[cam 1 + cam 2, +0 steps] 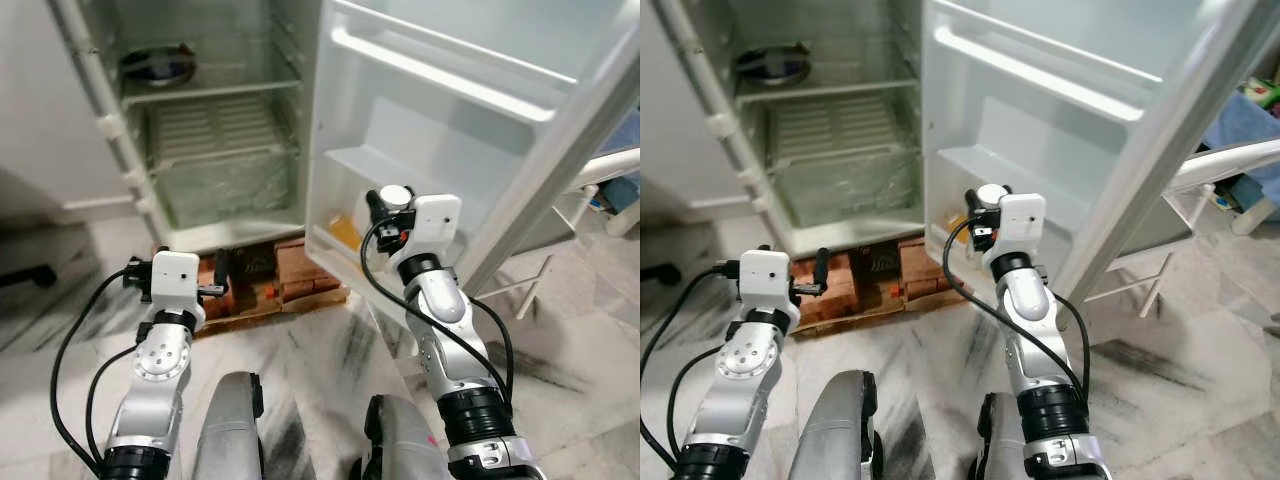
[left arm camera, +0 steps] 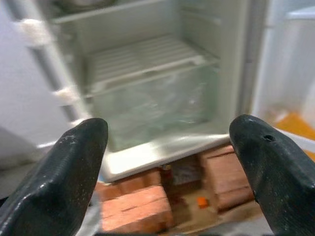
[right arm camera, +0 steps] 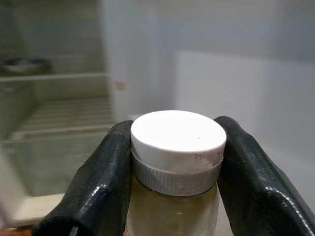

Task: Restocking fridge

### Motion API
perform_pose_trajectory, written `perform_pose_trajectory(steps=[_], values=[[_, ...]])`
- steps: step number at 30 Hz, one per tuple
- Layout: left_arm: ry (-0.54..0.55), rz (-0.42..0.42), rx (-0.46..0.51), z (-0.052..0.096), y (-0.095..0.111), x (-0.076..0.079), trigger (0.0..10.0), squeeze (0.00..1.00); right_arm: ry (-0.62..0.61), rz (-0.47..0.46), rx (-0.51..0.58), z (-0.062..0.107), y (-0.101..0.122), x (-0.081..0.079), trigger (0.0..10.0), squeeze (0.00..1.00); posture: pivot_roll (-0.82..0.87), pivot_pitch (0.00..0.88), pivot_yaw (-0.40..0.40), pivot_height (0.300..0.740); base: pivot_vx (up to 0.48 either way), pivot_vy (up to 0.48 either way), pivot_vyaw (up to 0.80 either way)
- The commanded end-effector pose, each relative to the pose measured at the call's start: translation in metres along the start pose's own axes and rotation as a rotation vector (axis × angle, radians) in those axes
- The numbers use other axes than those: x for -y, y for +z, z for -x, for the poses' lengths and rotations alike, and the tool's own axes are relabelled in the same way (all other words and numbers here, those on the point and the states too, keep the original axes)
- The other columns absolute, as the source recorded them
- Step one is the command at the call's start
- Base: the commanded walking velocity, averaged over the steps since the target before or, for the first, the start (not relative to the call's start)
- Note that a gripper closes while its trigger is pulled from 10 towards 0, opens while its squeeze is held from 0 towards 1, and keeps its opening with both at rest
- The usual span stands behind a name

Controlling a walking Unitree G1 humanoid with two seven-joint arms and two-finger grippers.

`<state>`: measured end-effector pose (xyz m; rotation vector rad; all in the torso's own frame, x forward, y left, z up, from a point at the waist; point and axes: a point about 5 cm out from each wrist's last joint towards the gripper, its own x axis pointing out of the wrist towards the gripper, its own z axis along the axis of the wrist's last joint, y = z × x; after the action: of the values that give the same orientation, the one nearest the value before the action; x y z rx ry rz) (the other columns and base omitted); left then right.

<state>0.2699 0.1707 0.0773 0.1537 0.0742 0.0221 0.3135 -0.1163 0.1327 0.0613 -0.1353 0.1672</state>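
Clamped between my right gripper's [image 3: 173, 167] fingers, the white-capped bottle [image 3: 173, 147] hangs by the open fridge door [image 1: 420, 120], not yet shelved; my left gripper [image 2: 170, 162] gapes empty; stocking has barely begun.

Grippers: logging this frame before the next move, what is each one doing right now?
Left gripper: open, holding nothing.
Right gripper: closed on a white-capped bottle.
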Motion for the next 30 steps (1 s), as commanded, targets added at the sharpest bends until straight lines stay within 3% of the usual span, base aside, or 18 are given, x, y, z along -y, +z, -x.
perform_pose_trajectory(steps=[1, 18, 30], values=[[-0.019, -0.003, 0.004, -0.0004, 0.0011, 0.0034, 10.0, 0.0, -0.014, 0.004, 0.045, -0.0036, 0.01, 0.0051, 10.0, 0.0, 0.1, 0.082, -0.035, 0.63, 0.322, 0.0, 0.0], [-0.017, -0.011, 0.001, -0.0021, 0.0012, 0.0035, 10.0, 0.0, -0.012, 0.003, 0.047, -0.0048, 0.0106, 0.0042, 10.0, 0.0, 0.1, 0.083, -0.035, 0.63, 0.31, 0.0, 0.0], [-0.005, -0.015, -0.002, -0.0027, 0.0009, 0.0027, 10.0, 0.0, 0.001, -0.002, 0.047, -0.0053, 0.0107, 0.0026, 10.0, 0.0, 0.1, 0.082, -0.035, 0.63, 0.0, 0.0, 0.0]])
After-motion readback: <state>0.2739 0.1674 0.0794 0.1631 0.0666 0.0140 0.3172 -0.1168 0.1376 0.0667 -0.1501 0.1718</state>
